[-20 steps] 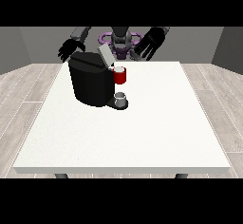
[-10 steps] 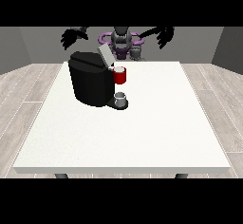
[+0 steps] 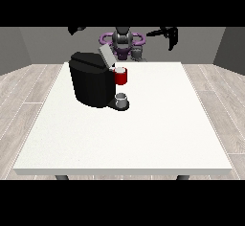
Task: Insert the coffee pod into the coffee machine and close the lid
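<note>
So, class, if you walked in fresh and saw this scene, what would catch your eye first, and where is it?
The black coffee machine stands out most, on the far left part of the white table, its grey lid tilted up. A red holder juts from its front above a small grey cup. Behind the table, the robot raises both black hands high: one at the view's left, one at the view's right.

White table, black coffee machine on it
</note>
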### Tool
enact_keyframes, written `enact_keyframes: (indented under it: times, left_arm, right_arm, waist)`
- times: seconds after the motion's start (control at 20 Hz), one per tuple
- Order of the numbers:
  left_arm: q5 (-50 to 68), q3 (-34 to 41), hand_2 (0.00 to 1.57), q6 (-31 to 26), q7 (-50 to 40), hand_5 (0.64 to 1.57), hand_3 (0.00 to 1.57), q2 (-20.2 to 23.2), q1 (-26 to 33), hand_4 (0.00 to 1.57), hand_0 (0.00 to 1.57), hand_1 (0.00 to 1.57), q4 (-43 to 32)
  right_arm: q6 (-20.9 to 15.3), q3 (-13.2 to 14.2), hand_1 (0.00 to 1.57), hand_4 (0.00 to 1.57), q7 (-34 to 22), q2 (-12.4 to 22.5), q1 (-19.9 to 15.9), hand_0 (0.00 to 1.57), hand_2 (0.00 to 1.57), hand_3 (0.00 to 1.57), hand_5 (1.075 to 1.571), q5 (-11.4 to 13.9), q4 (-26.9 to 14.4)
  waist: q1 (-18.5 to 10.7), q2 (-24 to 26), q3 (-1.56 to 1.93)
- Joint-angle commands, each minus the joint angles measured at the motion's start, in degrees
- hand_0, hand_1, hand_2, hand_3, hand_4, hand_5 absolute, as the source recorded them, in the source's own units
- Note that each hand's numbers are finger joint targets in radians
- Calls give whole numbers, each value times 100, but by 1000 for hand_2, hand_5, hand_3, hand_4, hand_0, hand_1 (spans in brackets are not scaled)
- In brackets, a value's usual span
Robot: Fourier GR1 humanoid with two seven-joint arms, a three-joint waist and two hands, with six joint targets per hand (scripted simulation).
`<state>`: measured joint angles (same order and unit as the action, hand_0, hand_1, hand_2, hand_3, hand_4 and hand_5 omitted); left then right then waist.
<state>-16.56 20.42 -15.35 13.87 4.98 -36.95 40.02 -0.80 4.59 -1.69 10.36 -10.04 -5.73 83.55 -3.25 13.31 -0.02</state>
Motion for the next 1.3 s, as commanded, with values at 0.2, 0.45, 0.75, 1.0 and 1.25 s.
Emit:
enact_keyframes:
  times: [0.2, 0.45, 0.75, 1.0, 1.25]
  left_arm:
    - [571, -59, 0, -269, -232, 1571, 0, -403, 546, 135, 0, 0, 724]
    - [816, -284, 0, -289, -500, 1571, 0, -402, 941, 0, 0, 0, 1372]
    - [1165, -729, 0, 6, -815, 1571, 0, -494, 1125, 0, 0, 0, 2334]
    - [1400, -888, 0, 13, -608, 1571, 0, -495, 1779, 0, 0, 0, 2816]
    - [1520, -952, 0, 164, -1269, 1571, 0, -350, 1794, 0, 0, 0, 3439]
  right_arm:
    - [231, -129, 0, 137, -380, 166, -492, 0, 0, 0, 1571, 86, 3]
    - [161, -325, 0, 0, 171, -137, -362, 0, 0, 0, 1571, 345, -286]
    - [291, 26, 0, 0, 352, -3, -1026, 0, 0, 0, 1571, 247, -908]
    - [382, 291, 0, 0, 405, 94, -1355, 0, 0, 0, 1571, 89, -1311]
    - [254, -22, 0, 0, 153, -123, -1741, 0, 0, 0, 1571, 344, -1494]
  waist:
    - [-478, 4, 3]
    - [-651, -214, 5]
    - [-707, -716, 5]
    - [-738, -1038, 4]
    - [-544, -1060, 3]
